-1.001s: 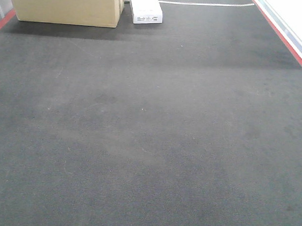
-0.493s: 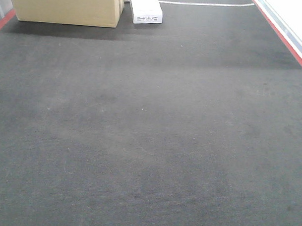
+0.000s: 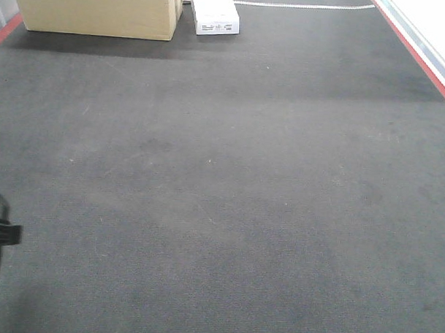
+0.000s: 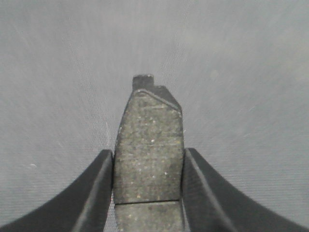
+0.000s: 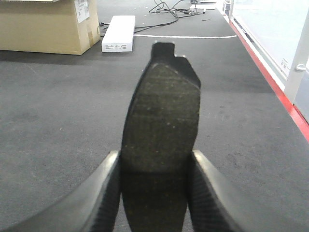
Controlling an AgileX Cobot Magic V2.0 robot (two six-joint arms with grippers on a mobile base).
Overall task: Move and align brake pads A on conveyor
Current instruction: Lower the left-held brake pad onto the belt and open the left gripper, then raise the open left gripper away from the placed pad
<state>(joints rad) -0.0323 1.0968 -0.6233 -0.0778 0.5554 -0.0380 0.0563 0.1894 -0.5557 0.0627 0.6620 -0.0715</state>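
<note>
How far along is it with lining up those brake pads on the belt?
Nothing looks placed yet: the conveyor shows no pads lying on it in the front view. In hand: the left gripper is shut on one brake pad, the right gripper on a second pad. Left: setting them down and aligning them; other pads aren't in view.
</note>
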